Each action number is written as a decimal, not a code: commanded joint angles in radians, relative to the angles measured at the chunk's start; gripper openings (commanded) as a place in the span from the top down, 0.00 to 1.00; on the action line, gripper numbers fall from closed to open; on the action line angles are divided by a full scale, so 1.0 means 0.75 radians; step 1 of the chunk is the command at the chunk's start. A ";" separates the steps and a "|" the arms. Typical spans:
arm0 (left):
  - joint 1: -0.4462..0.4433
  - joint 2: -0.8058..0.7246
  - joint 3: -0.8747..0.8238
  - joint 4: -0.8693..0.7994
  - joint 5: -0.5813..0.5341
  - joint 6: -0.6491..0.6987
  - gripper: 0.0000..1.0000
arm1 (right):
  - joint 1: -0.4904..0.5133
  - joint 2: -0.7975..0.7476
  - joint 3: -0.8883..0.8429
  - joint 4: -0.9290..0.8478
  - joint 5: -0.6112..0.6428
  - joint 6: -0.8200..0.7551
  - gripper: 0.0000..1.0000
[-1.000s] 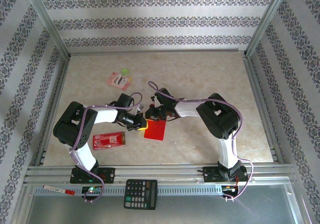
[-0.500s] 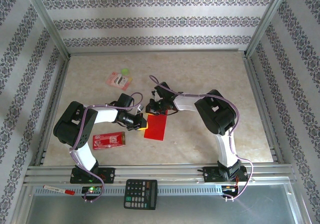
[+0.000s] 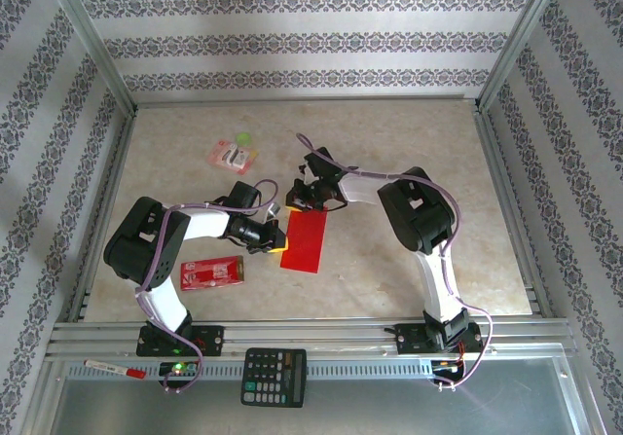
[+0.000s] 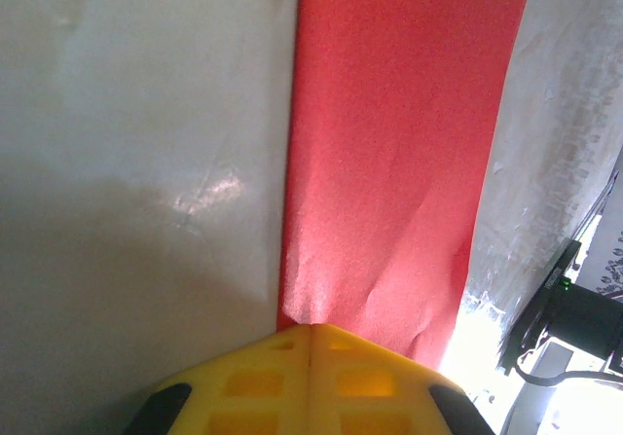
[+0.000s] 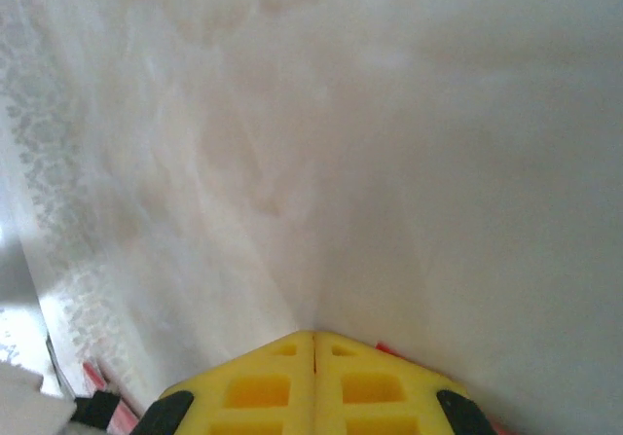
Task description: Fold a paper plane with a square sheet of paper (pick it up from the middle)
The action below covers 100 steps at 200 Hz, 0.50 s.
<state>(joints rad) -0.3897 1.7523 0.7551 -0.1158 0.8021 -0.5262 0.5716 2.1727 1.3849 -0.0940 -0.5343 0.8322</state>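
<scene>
The red sheet of paper (image 3: 305, 242) lies on the table as a tall narrow rectangle, apparently folded. In the left wrist view it runs away from me as a red strip (image 4: 399, 143) with small wrinkles near the tip. My left gripper (image 3: 279, 244) is shut, and its yellow tip (image 4: 311, 328) rests on the paper's left edge. My right gripper (image 3: 310, 201) is shut at the paper's far end. Its tip (image 5: 313, 335) touches the table, with a sliver of red paper (image 5: 389, 349) beside it.
A red packet with white print (image 3: 212, 272) lies left of the paper, by the left arm. A pink card pack (image 3: 234, 154) sits further back left. A calculator (image 3: 274, 377) and a pen (image 3: 115, 368) rest on the front rail. Patterned walls enclose the table.
The right gripper has slid away from me along the paper to its far end, uncovering more red. The left gripper has stayed in place.
</scene>
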 commanded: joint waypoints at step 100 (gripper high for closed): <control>-0.049 0.107 -0.064 -0.185 -0.268 0.024 1.00 | -0.146 -0.126 0.002 -0.033 0.192 -0.067 0.95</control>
<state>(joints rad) -0.3912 1.7519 0.7570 -0.1162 0.8005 -0.5262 0.4885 2.1880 1.4437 -0.1154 -0.4362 0.8307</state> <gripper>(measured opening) 0.049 0.046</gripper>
